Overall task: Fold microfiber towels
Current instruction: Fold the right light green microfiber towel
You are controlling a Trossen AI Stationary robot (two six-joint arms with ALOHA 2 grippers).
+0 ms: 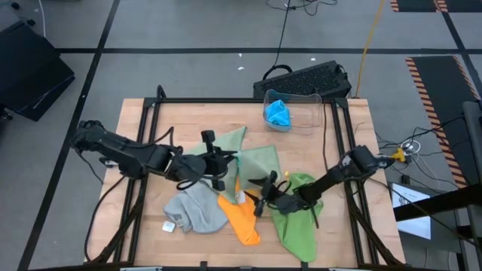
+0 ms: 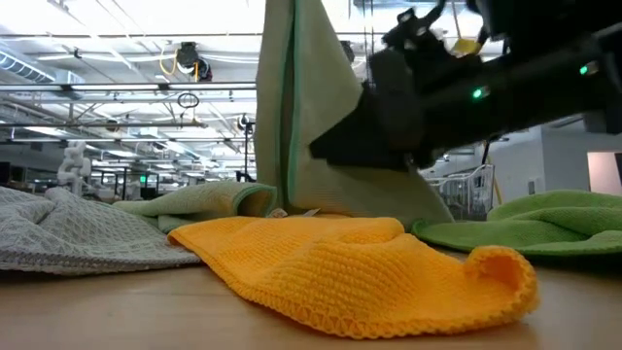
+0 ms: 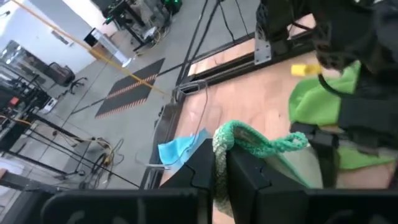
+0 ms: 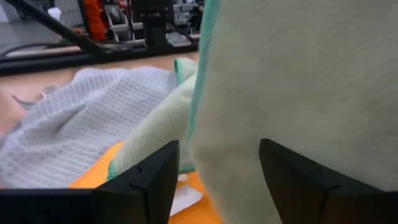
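Sage towel (image 2: 311, 126), top edge cropped

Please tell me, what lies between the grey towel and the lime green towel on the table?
The orange towel lies between the grey towel and the lime green towel; the high view shows it best, the low view too.

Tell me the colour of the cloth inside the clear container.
Bright blue cloth in the clear container; the high view shows it best.
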